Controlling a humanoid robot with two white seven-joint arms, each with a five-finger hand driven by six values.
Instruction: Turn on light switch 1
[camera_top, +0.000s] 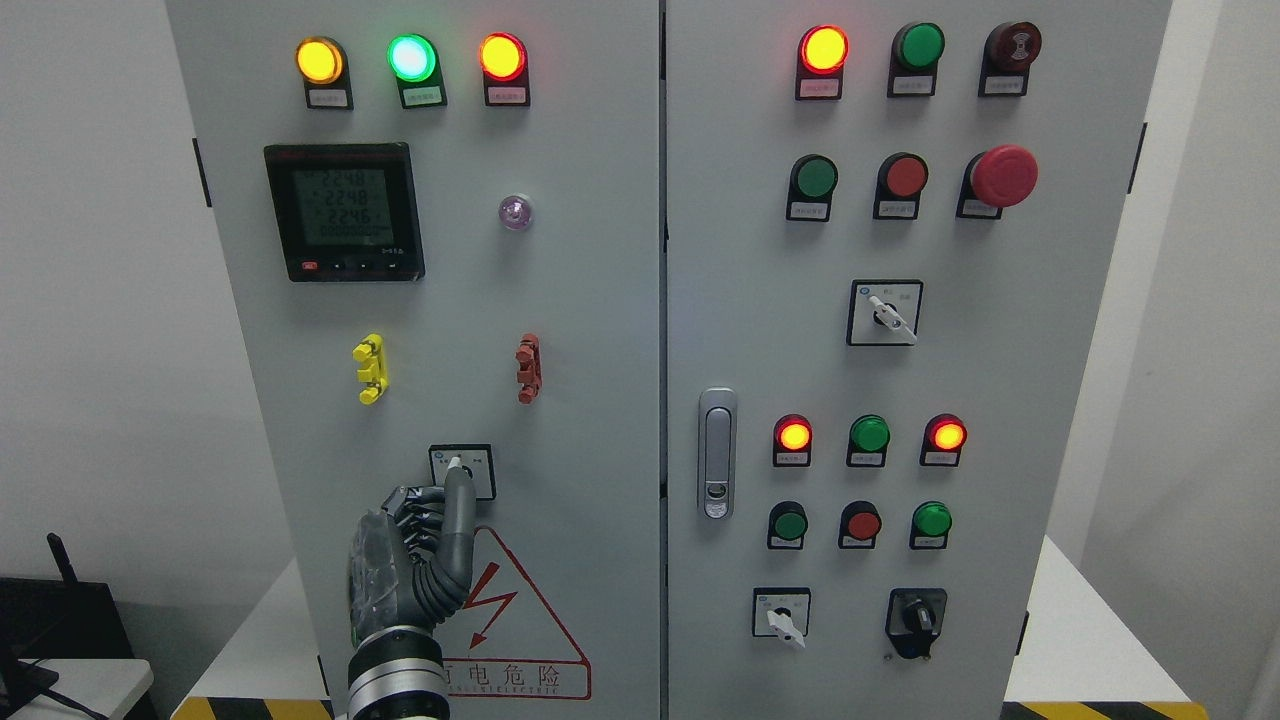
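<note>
A small rotary selector switch (478, 468) with a white square plate sits low on the left cabinet door (440, 300). My left hand (432, 515) rises from the bottom edge in front of that door. Its thumb (458, 500) points straight up, and its tip rests on the switch's white knob, hiding most of it. The other fingers are curled into the palm and hold nothing. The right hand is out of sight.
A red warning triangle (510, 620) sits below the switch, with yellow (370, 368) and red (528, 368) clips above it. A digital meter (345, 212) and three lit lamps are higher up. The right door (1000, 380) carries a latch handle (716, 455), buttons, lamps and several rotary switches.
</note>
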